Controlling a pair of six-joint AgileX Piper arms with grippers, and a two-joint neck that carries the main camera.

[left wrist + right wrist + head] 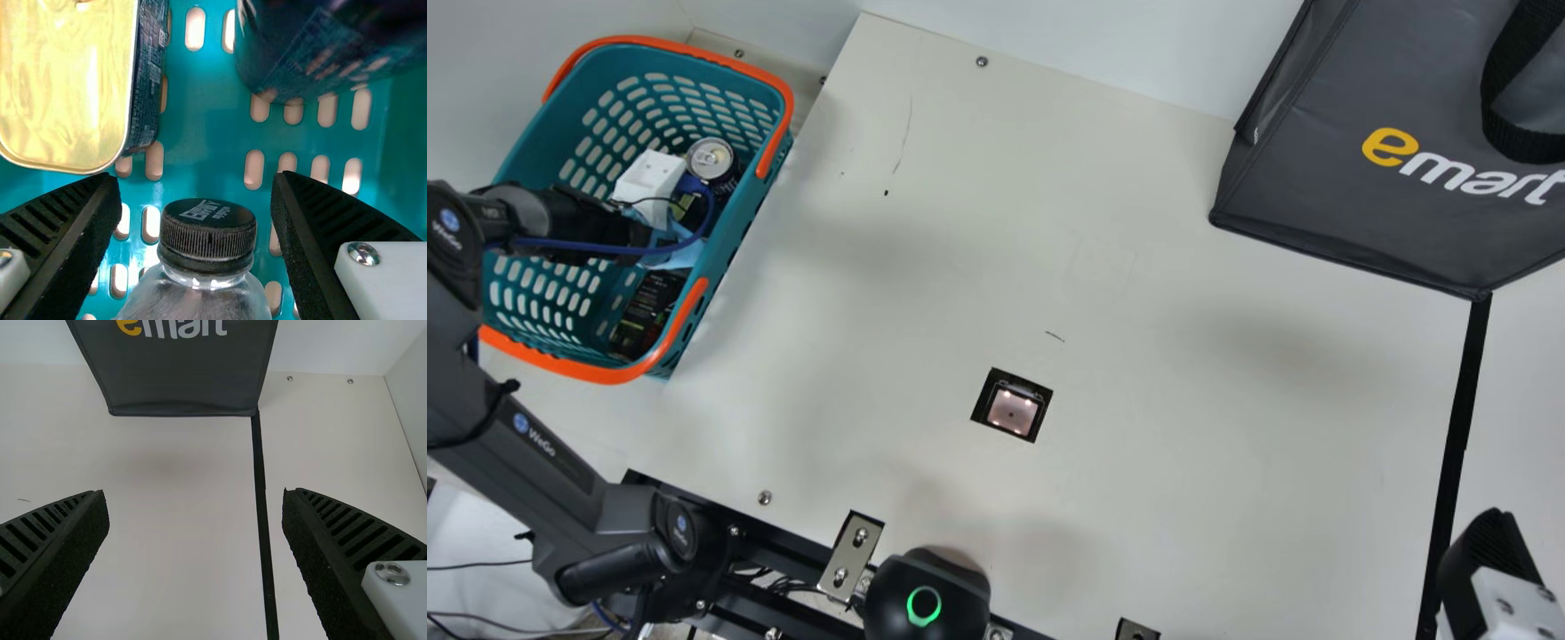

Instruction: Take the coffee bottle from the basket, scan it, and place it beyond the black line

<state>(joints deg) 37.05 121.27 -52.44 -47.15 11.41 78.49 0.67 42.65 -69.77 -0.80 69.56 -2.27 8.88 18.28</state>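
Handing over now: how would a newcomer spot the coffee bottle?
Find the teal basket with orange handles. Inside, the coffee bottle sits between the fingers of the open left gripper. Unlike the gold-topped tin and dark blue container, it has clear shoulders and a ribbed black cap.

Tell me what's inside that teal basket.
A silver-topped can, a gold-topped tin and a clear bottle with a black cap. Something dark near the front is unclear. The left arm hangs over the basket, hiding whatever lies beneath.
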